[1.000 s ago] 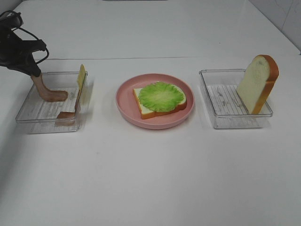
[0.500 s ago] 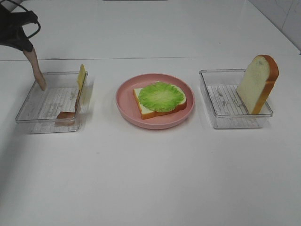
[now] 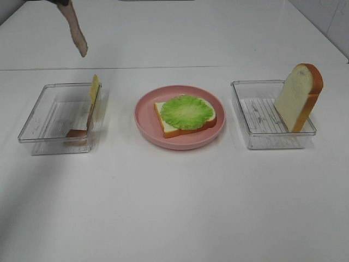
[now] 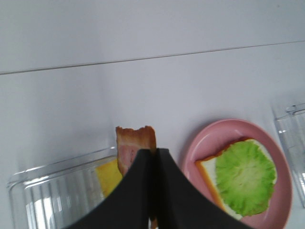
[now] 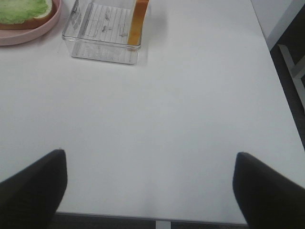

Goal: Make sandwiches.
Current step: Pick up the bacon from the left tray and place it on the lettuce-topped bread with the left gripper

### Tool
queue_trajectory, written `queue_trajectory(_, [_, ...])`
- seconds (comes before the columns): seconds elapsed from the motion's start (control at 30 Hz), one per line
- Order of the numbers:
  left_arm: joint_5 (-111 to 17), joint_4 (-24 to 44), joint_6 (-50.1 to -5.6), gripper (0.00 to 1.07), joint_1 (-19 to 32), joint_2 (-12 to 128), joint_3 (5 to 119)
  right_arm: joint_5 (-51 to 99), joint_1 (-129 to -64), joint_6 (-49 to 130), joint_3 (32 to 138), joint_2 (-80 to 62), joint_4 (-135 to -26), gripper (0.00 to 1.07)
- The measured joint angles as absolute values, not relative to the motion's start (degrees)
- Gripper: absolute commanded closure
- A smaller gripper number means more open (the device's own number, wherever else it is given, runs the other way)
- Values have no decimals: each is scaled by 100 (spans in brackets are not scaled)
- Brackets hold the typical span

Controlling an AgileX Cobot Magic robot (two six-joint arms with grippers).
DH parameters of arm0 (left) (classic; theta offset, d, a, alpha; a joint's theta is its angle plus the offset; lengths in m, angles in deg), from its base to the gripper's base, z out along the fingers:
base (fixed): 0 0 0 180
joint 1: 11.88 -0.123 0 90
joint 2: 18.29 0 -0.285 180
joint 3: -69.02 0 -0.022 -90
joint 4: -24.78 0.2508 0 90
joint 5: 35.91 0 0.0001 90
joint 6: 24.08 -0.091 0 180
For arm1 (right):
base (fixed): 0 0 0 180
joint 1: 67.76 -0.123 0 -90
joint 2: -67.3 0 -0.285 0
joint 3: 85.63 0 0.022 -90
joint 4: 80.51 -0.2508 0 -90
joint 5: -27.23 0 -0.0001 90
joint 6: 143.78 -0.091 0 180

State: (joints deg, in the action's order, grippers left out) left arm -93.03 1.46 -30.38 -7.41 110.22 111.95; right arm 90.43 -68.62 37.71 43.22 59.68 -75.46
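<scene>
My left gripper (image 4: 156,160) is shut on a brown-pink bacon strip (image 4: 136,142). In the exterior view the strip (image 3: 77,31) hangs high above the table behind the left tray (image 3: 31,132), and the gripper is almost cut off at the top edge. A bread slice with a green lettuce leaf (image 3: 188,111) lies on the pink plate (image 3: 180,144). A yellow cheese square (image 3: 94,89) leans on the left tray's right wall. A second bread slice (image 3: 299,97) stands upright in the right tray (image 3: 262,139). My right gripper (image 5: 150,179) is open and empty over bare table.
A second brown bacon piece (image 3: 76,134) lies in the left tray's front right corner. The right wrist view shows the table's right edge (image 5: 279,86) and the right tray (image 5: 97,50) with the upright bread slice (image 5: 139,19).
My left gripper has lifted the bacon strip out of the left tray, up and slightly to the right. The plate, bread and cheese have not moved.
</scene>
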Motion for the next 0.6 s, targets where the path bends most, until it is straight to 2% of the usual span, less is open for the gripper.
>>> queue_trajectory(0.17, [-9120, 151, -2700, 107, -48, 11016, 11510, 9043, -6862, 3771, 4322, 5968, -7546, 16])
queue_trajectory(0.6, [-8421, 8, -2408, 107, 972, 11102, 11527, 9043, -6862, 3771, 4322, 5968, -7546, 16])
